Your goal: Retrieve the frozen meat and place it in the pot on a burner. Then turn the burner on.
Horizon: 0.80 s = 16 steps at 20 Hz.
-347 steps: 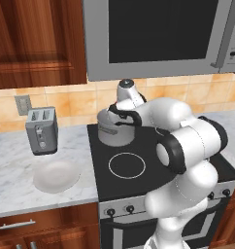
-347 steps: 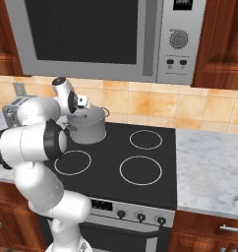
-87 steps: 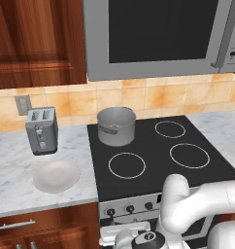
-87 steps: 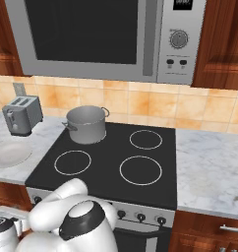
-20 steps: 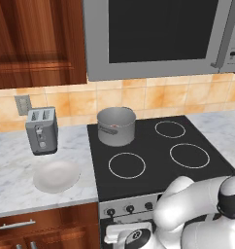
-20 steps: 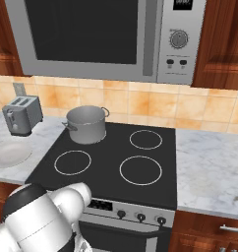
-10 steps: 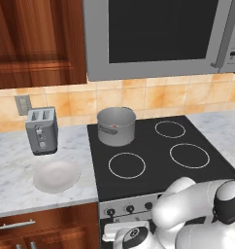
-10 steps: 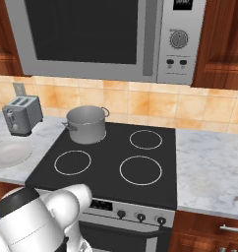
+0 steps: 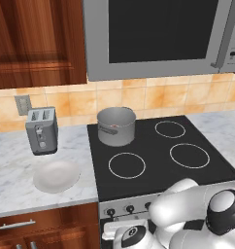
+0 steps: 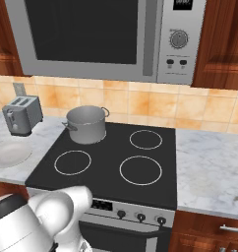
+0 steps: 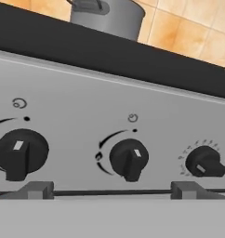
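The pot (image 9: 116,126) stands on the rear left burner of the stove (image 9: 197,168), near its back edge. Three more burners lie to its right and front. On the counter (image 9: 12,168) left of the stove, the toaster (image 9: 41,130) sits toward the wall, with the plate (image 9: 56,175) in front of it near the front edge. The microwave (image 9: 158,36) hangs above the stove. Knobs (image 11: 129,159) line the stove's front panel, below the cooktop.

I can't see inside the pot (image 9: 116,126) from either base view, so its contents stay unknown to me. In the hand view its top is cut off, and the small marks around the knobs (image 11: 129,158) are unreadable.
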Available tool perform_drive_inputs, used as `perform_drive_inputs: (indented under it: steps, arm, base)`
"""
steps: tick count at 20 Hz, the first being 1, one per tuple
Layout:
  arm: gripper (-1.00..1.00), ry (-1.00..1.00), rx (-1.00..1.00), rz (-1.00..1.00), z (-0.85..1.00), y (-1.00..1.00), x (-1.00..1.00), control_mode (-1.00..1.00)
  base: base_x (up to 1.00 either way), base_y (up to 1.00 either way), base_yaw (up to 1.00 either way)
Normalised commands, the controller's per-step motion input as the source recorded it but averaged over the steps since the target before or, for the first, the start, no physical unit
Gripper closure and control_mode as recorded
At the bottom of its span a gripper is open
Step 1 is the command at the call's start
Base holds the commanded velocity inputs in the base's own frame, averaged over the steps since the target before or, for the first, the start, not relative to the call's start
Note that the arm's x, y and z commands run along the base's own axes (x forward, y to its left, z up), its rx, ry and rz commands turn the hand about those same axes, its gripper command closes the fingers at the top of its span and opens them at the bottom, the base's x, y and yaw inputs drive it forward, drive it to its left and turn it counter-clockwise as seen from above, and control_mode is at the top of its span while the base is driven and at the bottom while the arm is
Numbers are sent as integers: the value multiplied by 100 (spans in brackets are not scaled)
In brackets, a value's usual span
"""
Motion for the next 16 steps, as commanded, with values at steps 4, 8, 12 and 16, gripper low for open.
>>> perform_drive_inputs:
  steps: [4, 8, 12, 16]
  arm:
    - [-100, 0, 13, 8, -2, -54, 61, -100]
    - [-100, 0, 14, 8, 0, -51, 47, -100]
    - [-100, 0, 21, 6, 0, -67, 29, -100]
    - [-100, 0, 30, 7, 5, -82, 12, -100]
  base:
    - [0, 0, 0]
    - [0, 0, 0]
    - [0, 0, 0]
    - [0, 0, 0]
